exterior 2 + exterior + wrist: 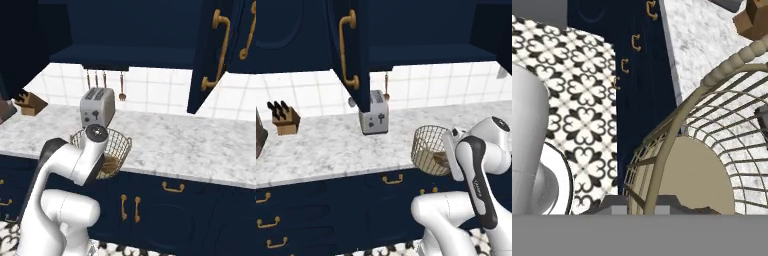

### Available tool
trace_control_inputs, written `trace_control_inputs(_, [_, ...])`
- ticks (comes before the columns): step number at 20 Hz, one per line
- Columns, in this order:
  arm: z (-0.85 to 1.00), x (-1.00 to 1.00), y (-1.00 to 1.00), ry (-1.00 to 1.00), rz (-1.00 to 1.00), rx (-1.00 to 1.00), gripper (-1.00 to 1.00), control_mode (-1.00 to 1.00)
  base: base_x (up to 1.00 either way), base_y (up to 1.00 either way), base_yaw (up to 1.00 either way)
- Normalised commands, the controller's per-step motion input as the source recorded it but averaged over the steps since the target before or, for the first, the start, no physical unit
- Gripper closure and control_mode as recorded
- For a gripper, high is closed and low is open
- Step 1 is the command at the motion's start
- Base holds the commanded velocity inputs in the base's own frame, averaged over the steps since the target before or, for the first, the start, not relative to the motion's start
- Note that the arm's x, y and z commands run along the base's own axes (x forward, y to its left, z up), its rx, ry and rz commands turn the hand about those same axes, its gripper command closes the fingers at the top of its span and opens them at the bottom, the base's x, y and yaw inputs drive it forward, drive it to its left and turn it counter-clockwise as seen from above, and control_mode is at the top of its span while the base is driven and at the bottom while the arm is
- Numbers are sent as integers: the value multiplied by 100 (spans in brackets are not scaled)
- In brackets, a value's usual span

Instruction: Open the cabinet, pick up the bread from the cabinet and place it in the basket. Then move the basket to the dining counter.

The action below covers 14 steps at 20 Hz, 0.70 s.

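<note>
The navy cabinet (421, 30) stands open, its door (348, 50) swung out over the counter. The tan wire basket (428, 145) (117, 142) is tipped and hangs past the counter's front edge. In the hand view its rim (662, 150) runs down between my fingertips, and my gripper (646, 207) is shut on it. A golden-brown bread (107, 164) lies inside the basket, partly hidden by my arm. The dining counter is out of view.
A silver toaster (374, 114) (96, 106) stands behind the basket on the marbled counter (331, 150). A knife block (284, 119) sits at the far left. Navy drawers with brass pulls (392, 179) run below, above a patterned floor (582, 100).
</note>
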Motion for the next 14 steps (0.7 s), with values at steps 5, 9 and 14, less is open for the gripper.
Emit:
trace_control_inputs(5, [0, 0, 0, 0, 0, 0, 100, 100, -100, 1, 20])
trace_control_inputs(9, [0, 0, 0, 0, 0, 0, 100, 100, -89, 0, -4])
trace_control_inputs(14, [0, 0, 0, 0, 0, 0, 100, 100, -3, 31, -85])
